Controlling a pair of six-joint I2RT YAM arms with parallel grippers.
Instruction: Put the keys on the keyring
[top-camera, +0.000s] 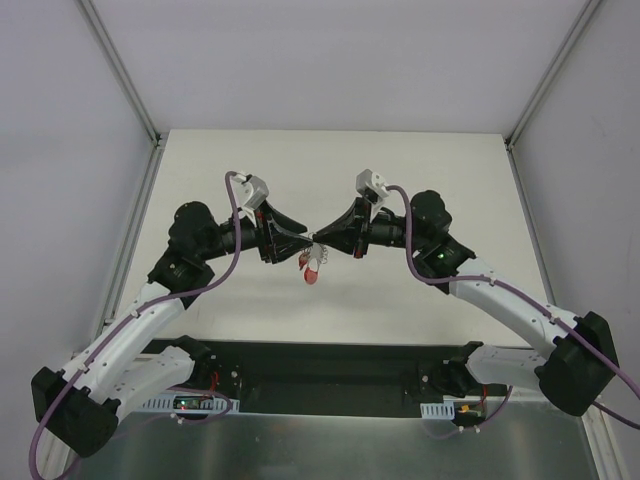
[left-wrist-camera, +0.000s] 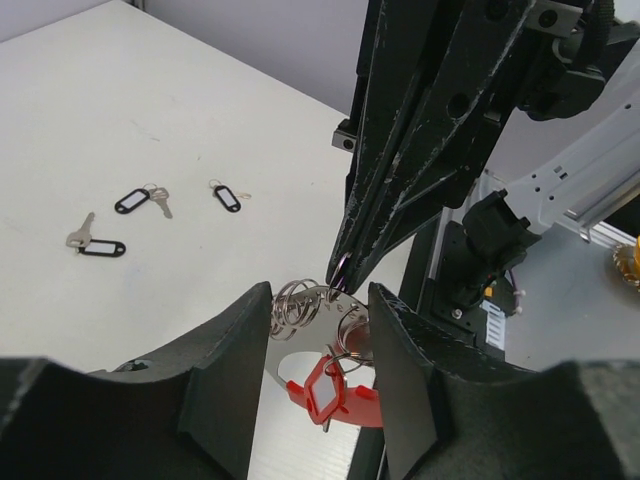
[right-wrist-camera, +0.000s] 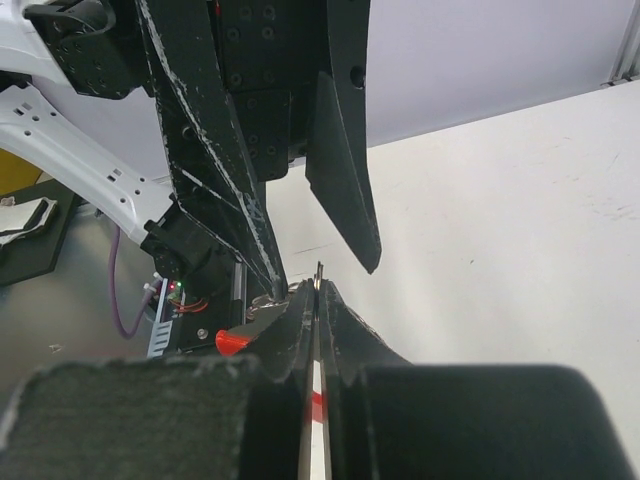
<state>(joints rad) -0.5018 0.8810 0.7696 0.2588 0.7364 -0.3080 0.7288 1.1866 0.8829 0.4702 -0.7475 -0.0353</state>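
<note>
Three black-tag keys are lying loose on the surface, upper left of the left wrist view, well apart from both grippers. Left gripper is closing around the keyring in mid-air at lower centre, jaws still partly open. Red-tag key is hanging just below the ring, apparently already threaded on. Right gripper is meeting the ring's top from the side, jaws pinched tight on a thin metal edge; ring wire or key, cannot tell. Step looks like passing the keyring from the right gripper to the left. Next move calls for the left to close on the ring and the right to let go cleanly, then fetching a black-tag key with the left holding the ring steady.
</note>
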